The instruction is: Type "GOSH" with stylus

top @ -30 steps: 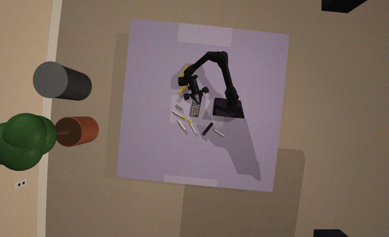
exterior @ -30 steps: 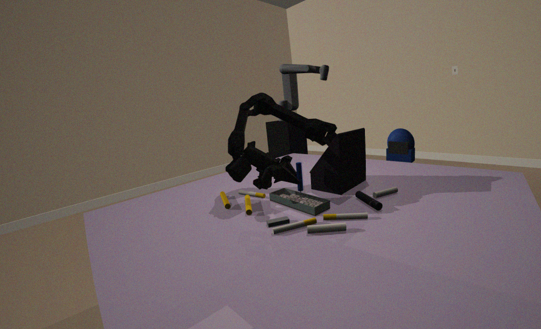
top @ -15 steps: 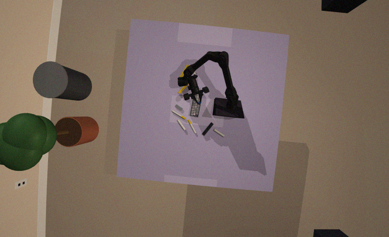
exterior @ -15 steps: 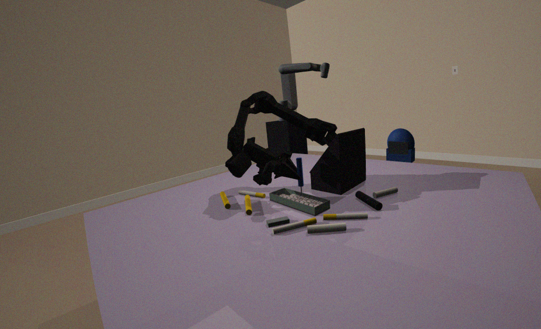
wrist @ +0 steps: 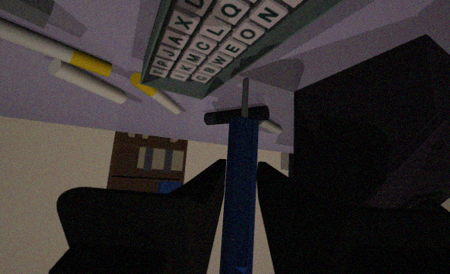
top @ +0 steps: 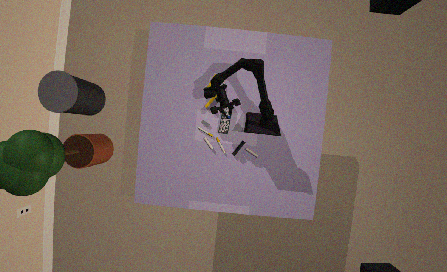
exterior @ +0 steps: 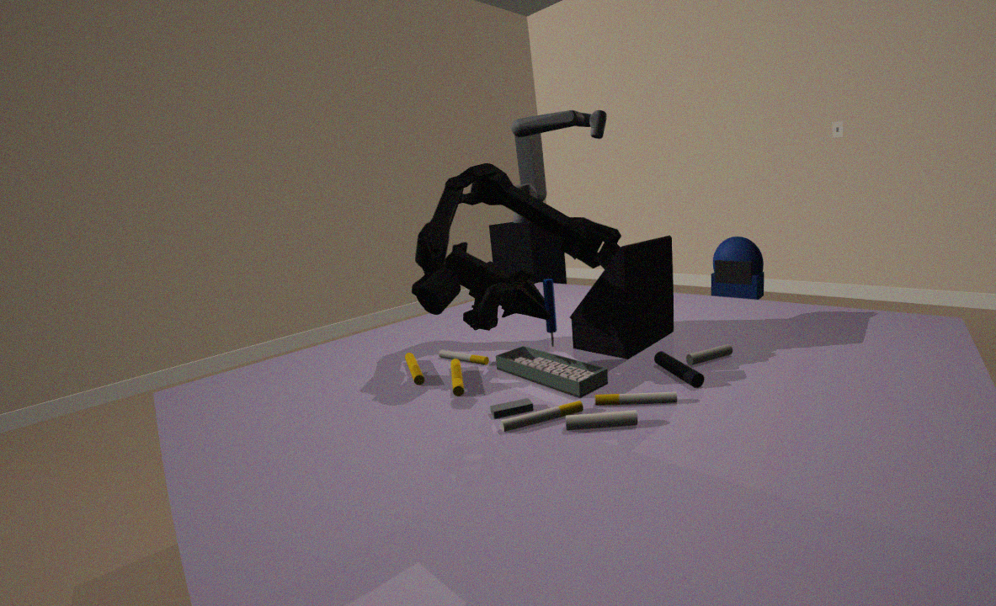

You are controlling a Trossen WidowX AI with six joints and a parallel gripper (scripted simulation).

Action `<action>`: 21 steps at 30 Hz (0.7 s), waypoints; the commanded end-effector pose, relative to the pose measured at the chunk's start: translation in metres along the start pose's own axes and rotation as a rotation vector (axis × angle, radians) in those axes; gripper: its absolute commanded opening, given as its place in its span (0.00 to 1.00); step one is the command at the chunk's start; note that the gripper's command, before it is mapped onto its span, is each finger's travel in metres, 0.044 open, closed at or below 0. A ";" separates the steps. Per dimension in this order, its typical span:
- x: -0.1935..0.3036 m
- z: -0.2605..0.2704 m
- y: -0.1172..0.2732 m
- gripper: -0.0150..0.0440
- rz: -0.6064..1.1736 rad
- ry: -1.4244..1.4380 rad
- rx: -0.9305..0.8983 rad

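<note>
My gripper [exterior: 548, 315] [wrist: 241, 167] is shut on the blue stylus [top: 229, 116] [exterior: 549, 301] [wrist: 240, 198]. The stylus stands about upright, its thin grey tip pointing down. In the exterior view the tip is above the keyboard, with a gap under it. The keyboard [top: 224, 123] [exterior: 554, 369] [wrist: 230, 49] is a green tray with white lettered keys. In the wrist view the tip shows to the right of the keyboard's near end, where the G, B and W keys are. S and H are not in the wrist view; the gripper hides the keyboard's far end in the top view.
A grey block [top: 205, 124] [exterior: 511, 408] and white-and-yellow sticks [top: 205, 131] [exterior: 635, 398] lie beside the keyboard. A black cylinder [top: 238, 148] [exterior: 678, 368] [wrist: 217, 117] and a white stick [top: 251, 152] [exterior: 709, 353] lie beyond its near end. Yellow sticks [exterior: 456, 376] lie near its other end.
</note>
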State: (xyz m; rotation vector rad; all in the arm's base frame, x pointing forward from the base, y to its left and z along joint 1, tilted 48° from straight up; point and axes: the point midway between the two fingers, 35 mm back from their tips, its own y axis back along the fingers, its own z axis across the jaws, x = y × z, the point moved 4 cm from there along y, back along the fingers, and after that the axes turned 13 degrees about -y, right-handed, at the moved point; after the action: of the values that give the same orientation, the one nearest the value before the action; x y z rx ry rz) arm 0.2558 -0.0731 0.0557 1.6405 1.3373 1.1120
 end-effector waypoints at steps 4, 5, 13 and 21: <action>-0.012 0.000 0.023 0.25 -0.002 -0.003 -0.006; -0.014 0.000 0.028 0.25 -0.002 -0.004 -0.006; -0.023 -0.003 0.047 0.25 -0.002 -0.007 -0.008; -0.040 0.000 0.036 0.25 -0.002 -0.007 -0.007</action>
State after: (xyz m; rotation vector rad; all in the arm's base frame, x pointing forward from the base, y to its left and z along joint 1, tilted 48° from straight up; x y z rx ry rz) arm 0.2666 -0.1139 0.0891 1.6238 1.3233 1.1126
